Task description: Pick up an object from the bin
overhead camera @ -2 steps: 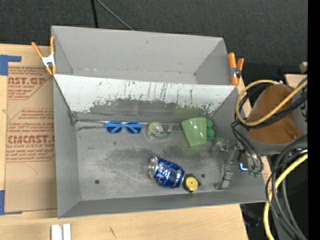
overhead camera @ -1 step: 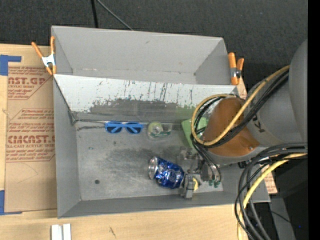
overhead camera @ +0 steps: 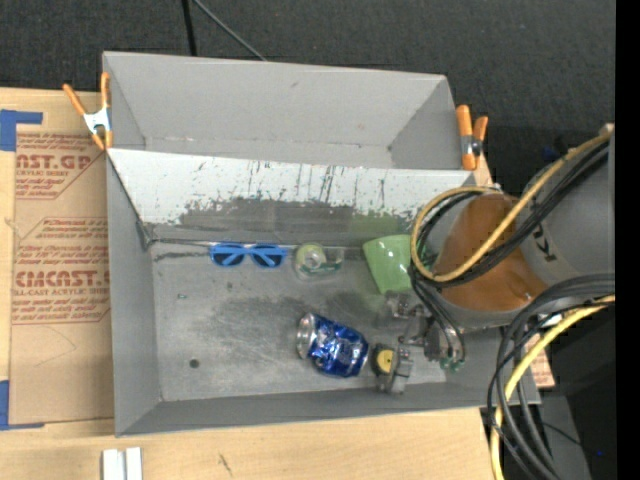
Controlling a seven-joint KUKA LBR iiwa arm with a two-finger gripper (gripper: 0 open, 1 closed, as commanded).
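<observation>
small yellow round item [overhead camera: 384,362] lies by the near wall of the bin [overhead camera: 200,373], apparently touching the claw [overhead camera: 399,368] on the side towards the crushed blue can [overhead camera: 333,346]. claw open or closed: cannot tell.

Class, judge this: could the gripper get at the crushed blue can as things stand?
Probably yes. The crushed blue can lies uncovered on the floor of the bin, close beside the gripper. Only a small yellow thing sits between them and might be nudged.
</observation>
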